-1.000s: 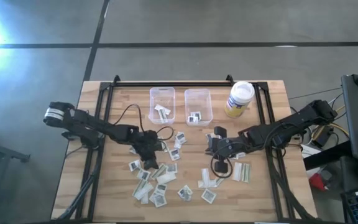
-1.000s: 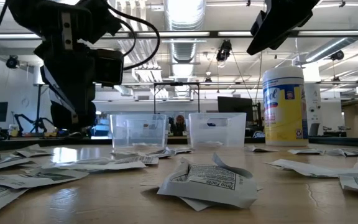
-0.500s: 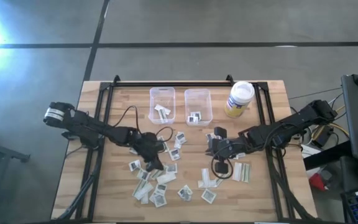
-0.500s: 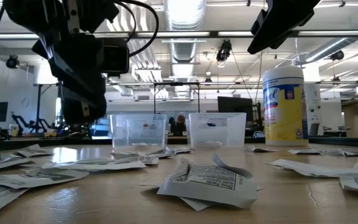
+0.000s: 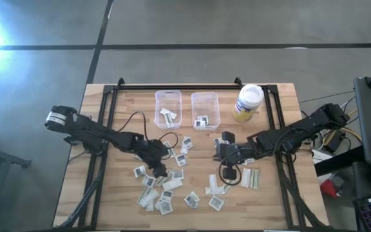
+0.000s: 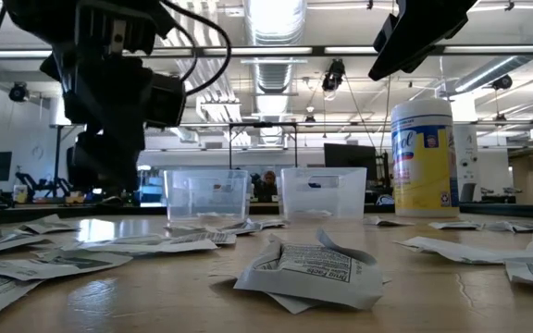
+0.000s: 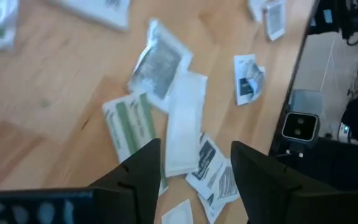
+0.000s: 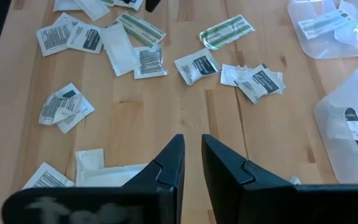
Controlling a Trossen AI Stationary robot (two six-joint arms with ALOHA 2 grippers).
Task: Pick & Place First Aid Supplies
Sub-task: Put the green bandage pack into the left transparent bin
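The wooden tabletop (image 5: 114, 200) carries everything, with a black rail frame along its edges. Both dark arms reach in from the sides toward the middle. The left hand (image 5: 160, 170) hangs low over the scatter of first aid supplies (image 5: 166, 193) on the near left-centre part of the tabletop; in its wrist view its fingers (image 7: 143, 163) stand spread apart with nothing between them, above a long white strip packet (image 7: 184, 121) and a green-printed strip (image 7: 129, 127). The right hand (image 5: 223, 156) sits near the middle right, beside another small cluster of packets; its fingers (image 8: 169, 163) stand close together with only a narrow gap, and they seem to hold nothing, though the fingertips lie partly out of sight.

At the far side stand two clear bins (image 5: 168, 107), side by side, each with a few packets inside. Just right of them is the white-lidded yellowish jar (image 5: 248, 102).

Most supplies lie loose and flat on the wood between the arms and toward the near edge, some overlapping. From table height, one crumpled square packet (image 6: 308, 268) with dark print lies nearest the camera
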